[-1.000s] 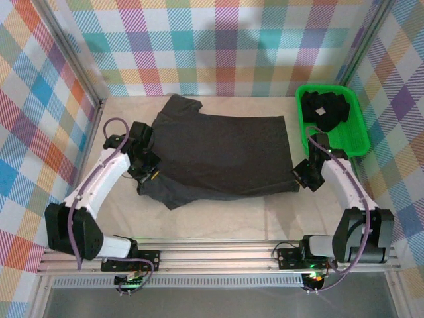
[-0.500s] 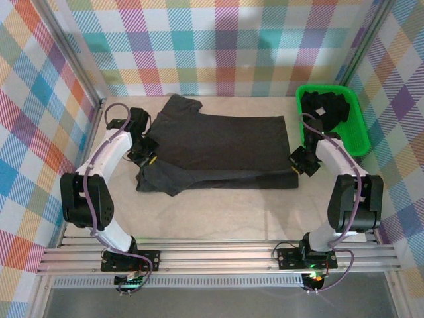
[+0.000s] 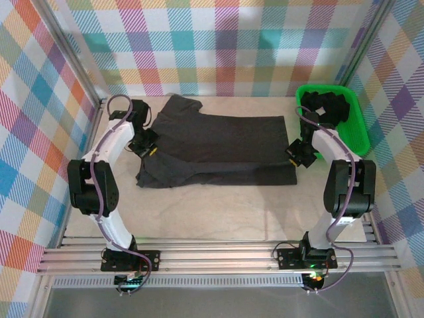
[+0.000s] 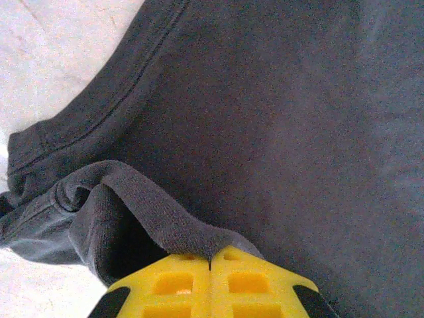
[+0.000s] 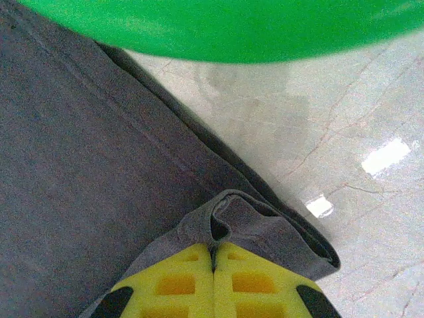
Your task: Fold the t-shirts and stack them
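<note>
Bare bench (image 3: 218, 212) in front of the spread shirt (image 3: 218, 142) gives open passage, while the green bin (image 3: 358, 136) blocks the far right corner and checked walls (image 3: 40, 132) close three sides.

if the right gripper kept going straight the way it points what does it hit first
Beyond the t-shirt fold pinched in its jaws, the right gripper has the table and the green bin close by; which it would hit first can't be told, as depth is unclear.
</note>
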